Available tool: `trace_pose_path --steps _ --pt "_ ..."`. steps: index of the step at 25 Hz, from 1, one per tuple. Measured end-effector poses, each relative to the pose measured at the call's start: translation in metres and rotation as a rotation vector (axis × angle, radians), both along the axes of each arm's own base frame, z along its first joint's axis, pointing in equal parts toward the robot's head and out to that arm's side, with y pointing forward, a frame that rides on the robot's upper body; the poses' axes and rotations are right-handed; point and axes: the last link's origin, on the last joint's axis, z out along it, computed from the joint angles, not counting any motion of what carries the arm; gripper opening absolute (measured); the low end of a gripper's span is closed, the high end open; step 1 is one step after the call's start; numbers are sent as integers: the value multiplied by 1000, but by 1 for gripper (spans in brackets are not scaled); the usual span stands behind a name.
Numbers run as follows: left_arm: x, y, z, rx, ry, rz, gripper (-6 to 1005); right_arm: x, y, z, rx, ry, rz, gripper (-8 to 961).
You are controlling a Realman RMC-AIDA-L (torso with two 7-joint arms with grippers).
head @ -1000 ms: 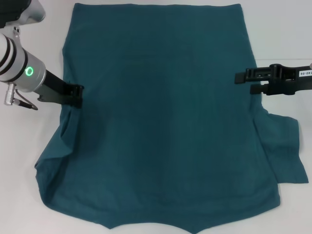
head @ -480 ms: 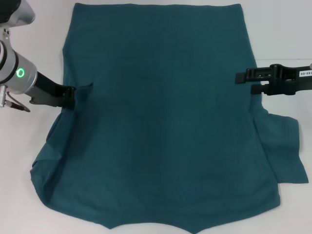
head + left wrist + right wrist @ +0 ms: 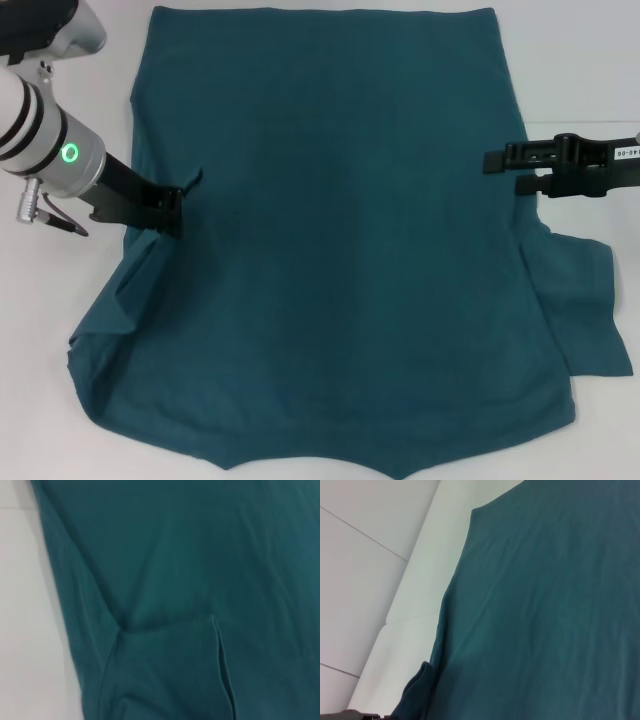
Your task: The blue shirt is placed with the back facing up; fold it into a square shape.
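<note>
My left end effector (image 3: 180, 205), pinching the blue shirt (image 3: 340, 250) sleeve at frame left, has carried it inward; fold beginning. Right end effector (image 3: 505, 170) hovers spread.

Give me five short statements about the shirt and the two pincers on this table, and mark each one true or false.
1. The blue shirt lies spread on a white table. True.
2. The left pincer is at the shirt's left edge, pinching a bit of cloth. True.
3. The right pincer is parked far from the shirt, off the cloth. False: it hovers at the shirt's right edge, its fingers apart.
4. Lettering shows on the upturned side of the shirt. False: the visible side is plain teal-blue.
5. Both sleeves stick out flat at the sides. False: only the sleeve on the robot's right sticks out; the left side is bunched.
</note>
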Motion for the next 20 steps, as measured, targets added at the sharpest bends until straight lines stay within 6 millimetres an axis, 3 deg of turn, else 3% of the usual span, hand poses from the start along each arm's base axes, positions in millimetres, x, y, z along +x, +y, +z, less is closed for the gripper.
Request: trace_pose_path --steps 9,13,17,20 --pt "15 -3 -7 -42 -138 -21 25 -2 2 -1 6 -10 13 853" --pt "16 -5 1 -51 -236 -44 150 -3 3 -2 11 -12 17 853" --pt "-3 -8 22 29 -319 -24 290 -2 4 -1 29 -12 28 852" --pt "-20 -23 39 61 -475 -62 400 0 3 3 34 -39 44 852"
